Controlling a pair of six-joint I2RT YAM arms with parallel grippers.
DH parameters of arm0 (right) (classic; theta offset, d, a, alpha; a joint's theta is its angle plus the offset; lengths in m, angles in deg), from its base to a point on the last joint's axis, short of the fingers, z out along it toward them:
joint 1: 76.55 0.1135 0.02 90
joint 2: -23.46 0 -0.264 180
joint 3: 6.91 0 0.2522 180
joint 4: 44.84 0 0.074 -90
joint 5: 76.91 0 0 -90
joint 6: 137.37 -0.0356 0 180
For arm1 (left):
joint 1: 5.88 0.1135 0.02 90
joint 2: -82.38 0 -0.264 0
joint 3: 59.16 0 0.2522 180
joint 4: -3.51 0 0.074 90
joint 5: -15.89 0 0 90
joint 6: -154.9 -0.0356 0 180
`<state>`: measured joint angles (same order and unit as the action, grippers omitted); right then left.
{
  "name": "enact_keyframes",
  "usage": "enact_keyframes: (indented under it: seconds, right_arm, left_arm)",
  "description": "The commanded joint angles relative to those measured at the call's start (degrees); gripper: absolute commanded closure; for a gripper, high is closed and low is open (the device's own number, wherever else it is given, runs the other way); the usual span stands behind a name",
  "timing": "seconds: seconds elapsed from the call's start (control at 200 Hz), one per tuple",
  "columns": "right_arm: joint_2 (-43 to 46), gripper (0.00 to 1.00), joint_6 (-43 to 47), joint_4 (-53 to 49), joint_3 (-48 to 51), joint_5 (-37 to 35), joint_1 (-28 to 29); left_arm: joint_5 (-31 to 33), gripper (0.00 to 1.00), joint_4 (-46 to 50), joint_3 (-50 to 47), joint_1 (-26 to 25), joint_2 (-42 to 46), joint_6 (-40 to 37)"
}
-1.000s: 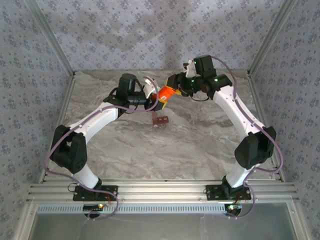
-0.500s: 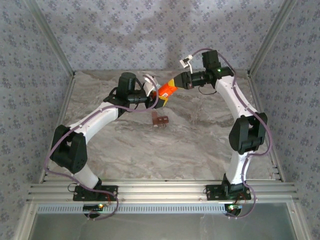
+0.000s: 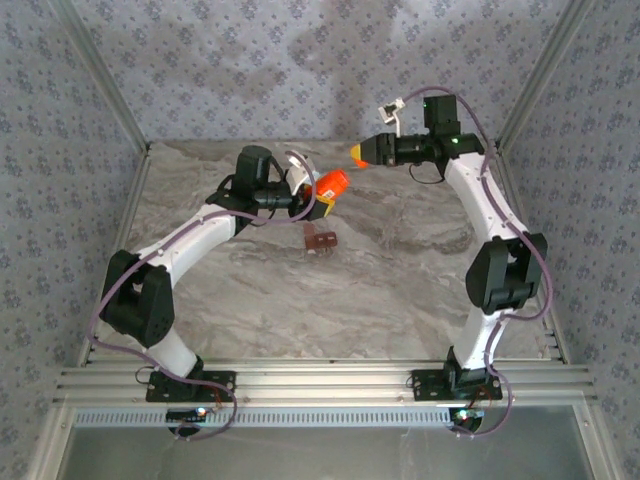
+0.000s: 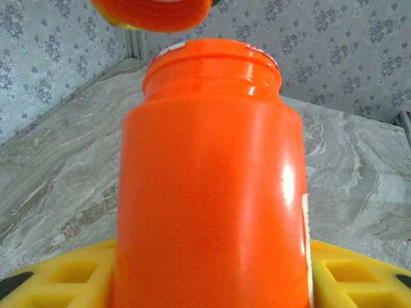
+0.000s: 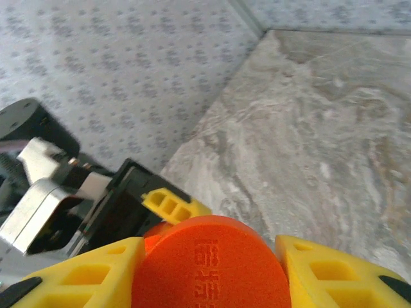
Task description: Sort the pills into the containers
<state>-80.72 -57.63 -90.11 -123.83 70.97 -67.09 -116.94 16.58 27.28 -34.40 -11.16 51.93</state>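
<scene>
**Bottle**: orange, uncapped, pinched by the left pincer and held tilted above the counter.
**Cap**: pinched by the right pincer, well apart from the bottle mouth.
**Containers**: dark strip lying on the counter just in front of the bottle, untouched.
**Risk:** pills may be scattered past the small compartments if the bottle is tipped too fast or off-centre. The strip may be nudged if the bottle is lowered too far.
</scene>
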Motion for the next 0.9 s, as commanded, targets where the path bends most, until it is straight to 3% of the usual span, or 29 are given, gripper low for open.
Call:
enact_keyframes:
  seconds: [0.0, 0.145, 0.335, 0.48, 0.749, 0.894]
  right_arm:
    - [1.20, 0.65, -4.98, -5.02, 0.63, -12.52, -2.87]
    - [2.89, 0.64, -8.17, -6.43, 9.94, -29.42, -3.13]
    - [3.28, 0.65, -8.16, -4.12, 22.70, -44.58, -1.79]
    - [1.25, 0.66, -7.82, -5.00, 26.68, -56.62, 1.52]
    - [-2.80, 0.63, -9.33, -5.70, 28.93, -63.03, 5.17]
    - [-4.23, 0.51, -10.72, -6.65, 29.48, -64.20, 6.66]
  left_arm:
    - [-0.61, 1.00, -1.39, -0.80, -0.16, 2.19, 0.15]
    - [2.89, 1.00, -6.19, -3.56, -0.20, 3.67, 2.62]
    - [9.34, 1.00, -11.72, -8.72, -0.14, 7.06, 5.47]
    - [14.19, 1.00, -12.73, -11.92, -0.16, 10.28, 6.84]
    - [18.88, 1.00, -14.54, -17.72, 0.02, 15.67, 9.43]
    - [20.04, 1.00, -14.70, -19.45, 0.07, 17.79, 10.45]
